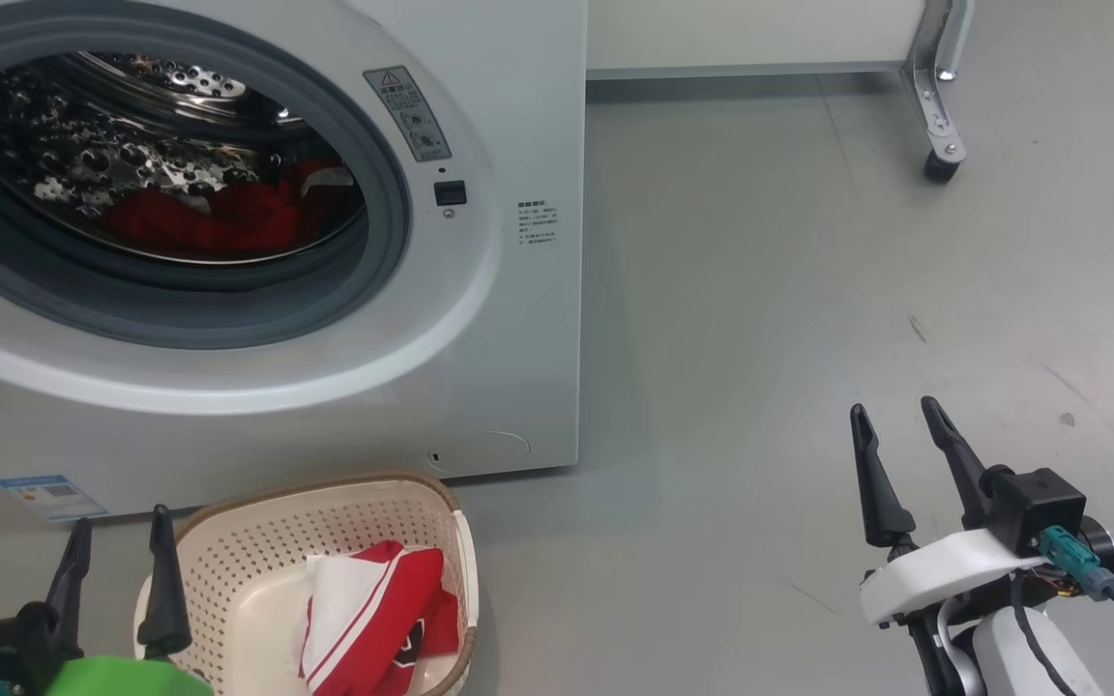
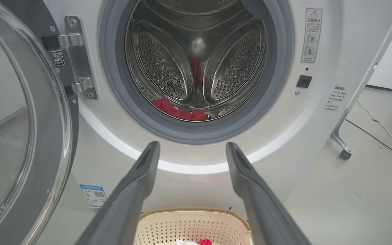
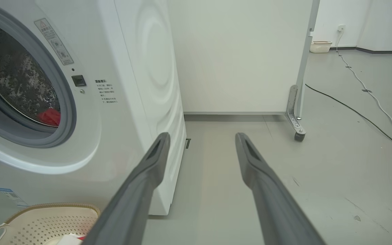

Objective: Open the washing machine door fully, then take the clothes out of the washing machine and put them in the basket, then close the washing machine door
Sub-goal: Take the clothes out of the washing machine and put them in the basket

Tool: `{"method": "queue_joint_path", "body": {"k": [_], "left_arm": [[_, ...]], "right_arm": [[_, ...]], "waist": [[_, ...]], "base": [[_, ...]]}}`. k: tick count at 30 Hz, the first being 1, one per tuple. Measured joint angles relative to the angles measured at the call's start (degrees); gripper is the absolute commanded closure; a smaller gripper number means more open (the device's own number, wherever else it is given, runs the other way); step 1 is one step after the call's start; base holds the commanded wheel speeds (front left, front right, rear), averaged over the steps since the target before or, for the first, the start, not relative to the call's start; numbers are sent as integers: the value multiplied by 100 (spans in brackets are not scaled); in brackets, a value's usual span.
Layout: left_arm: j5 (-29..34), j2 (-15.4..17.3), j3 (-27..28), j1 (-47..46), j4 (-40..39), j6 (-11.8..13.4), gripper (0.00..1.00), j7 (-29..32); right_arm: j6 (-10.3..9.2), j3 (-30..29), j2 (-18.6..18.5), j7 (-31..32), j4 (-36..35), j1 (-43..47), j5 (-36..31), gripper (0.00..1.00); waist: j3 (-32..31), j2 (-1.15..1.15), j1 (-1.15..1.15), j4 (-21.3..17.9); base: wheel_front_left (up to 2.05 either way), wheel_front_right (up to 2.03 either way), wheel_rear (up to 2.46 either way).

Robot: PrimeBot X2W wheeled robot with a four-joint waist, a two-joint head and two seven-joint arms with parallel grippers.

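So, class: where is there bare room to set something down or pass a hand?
Free: the floor between the washing machine and the castor leg; the basket, left half. Crowded: its right half, under the clothes. A hand passes through the open drum mouth.

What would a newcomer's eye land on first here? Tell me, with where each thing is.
The gaping washing machine at the upper left of the head view, with red clothes lying low in its steel drum. In front of it on the floor, the cream basket holds a red-and-white garment. The left tool and right tool sit open and empty at the bottom corners.
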Motion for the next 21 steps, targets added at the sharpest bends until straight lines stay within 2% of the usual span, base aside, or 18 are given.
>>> {"method": "queue_joint_path", "body": {"k": [13, 21], "left_arm": [[43, -12, 37, 234, -328, 0, 0, 0], [-4, -15, -136, 249, -158, 0, 0, 0]], "right_arm": [[1, 19, 8, 0, -138, 77, -48, 0], [1, 18, 12, 0, -234, 121, -47, 0]], "waist": [[-25, 0, 0, -22], [106, 0, 0, -14]], "base": [[0, 0, 0], [0, 0, 0]]}}
